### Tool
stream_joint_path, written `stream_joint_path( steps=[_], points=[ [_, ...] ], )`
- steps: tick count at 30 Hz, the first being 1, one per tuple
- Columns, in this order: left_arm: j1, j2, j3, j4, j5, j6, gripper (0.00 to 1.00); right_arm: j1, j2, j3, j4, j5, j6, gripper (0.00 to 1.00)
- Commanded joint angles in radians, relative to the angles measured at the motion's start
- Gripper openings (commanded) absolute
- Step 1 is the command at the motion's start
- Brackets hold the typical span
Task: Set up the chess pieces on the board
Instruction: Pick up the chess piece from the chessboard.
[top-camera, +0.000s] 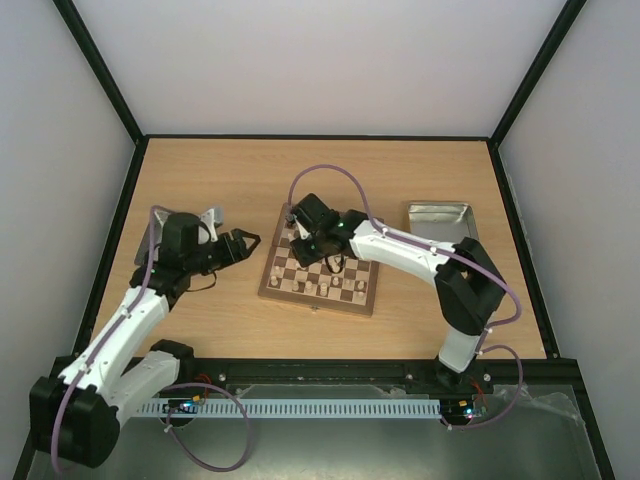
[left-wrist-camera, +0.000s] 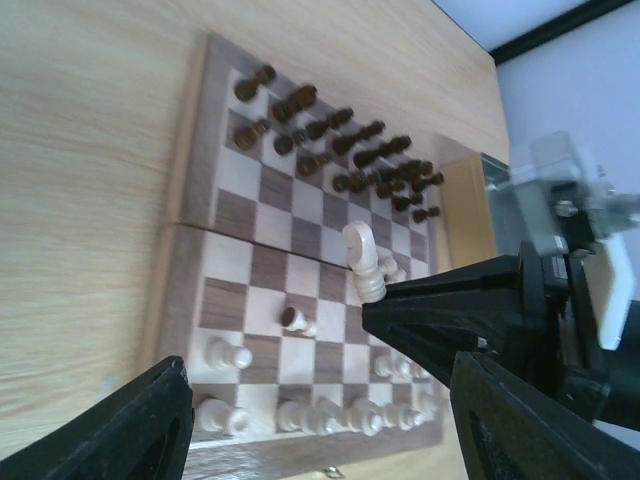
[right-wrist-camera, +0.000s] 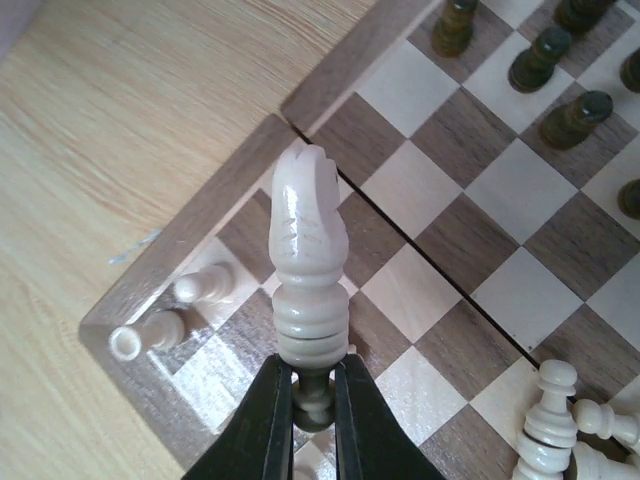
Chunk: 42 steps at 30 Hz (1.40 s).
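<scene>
Progress: dark-brown wooden chessmen (left-wrist-camera: 340, 150) look ranked, cream wooden chessmen (left-wrist-camera: 225, 355) only partly; my right gripper (right-wrist-camera: 315, 385) clamps a cream knight (right-wrist-camera: 310, 240), left gripper (top-camera: 252, 245) agape.

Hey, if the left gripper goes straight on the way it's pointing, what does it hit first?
Likely the square wooden chessboard, at its brown border nearest the open left gripper; height is hard to judge.

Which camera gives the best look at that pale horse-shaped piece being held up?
The right wrist view: the cream knight fills the frame, pinched at its base by the right gripper. The left wrist view shows it small above the board; in the top external view it is too tiny to make out.
</scene>
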Motion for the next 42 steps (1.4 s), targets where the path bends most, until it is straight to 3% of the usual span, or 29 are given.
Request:
stream_joint_path(
  steps=[1, 6, 13, 16, 23, 42],
  points=[
    [0.006, 0.083, -0.042, 0.172, 0.214, -0.11, 0.72, -0.004, -0.085, -0.055, 0.091, -0.068, -0.052, 0.06],
    [-0.001, 0.201, -0.049, 0.317, 0.335, -0.176, 0.72, -0.004, -0.143, -0.095, 0.137, -0.121, -0.082, 0.06],
    [-0.034, 0.325, 0.002, 0.379, 0.432, -0.19, 0.69, -0.005, -0.188, -0.128, 0.167, -0.272, -0.138, 0.06],
    [-0.039, 0.352, 0.001, 0.404, 0.467, -0.213, 0.62, -0.004, -0.199, -0.135, 0.17, -0.305, -0.155, 0.07],
    [-0.041, 0.357, -0.012, 0.451, 0.475, -0.26, 0.36, -0.004, -0.21, -0.152, 0.178, -0.31, -0.163, 0.07],
    [-0.039, 0.318, -0.04, 0.434, 0.418, -0.232, 0.1, -0.005, -0.214, -0.164, 0.182, -0.259, -0.138, 0.06]
  ],
)
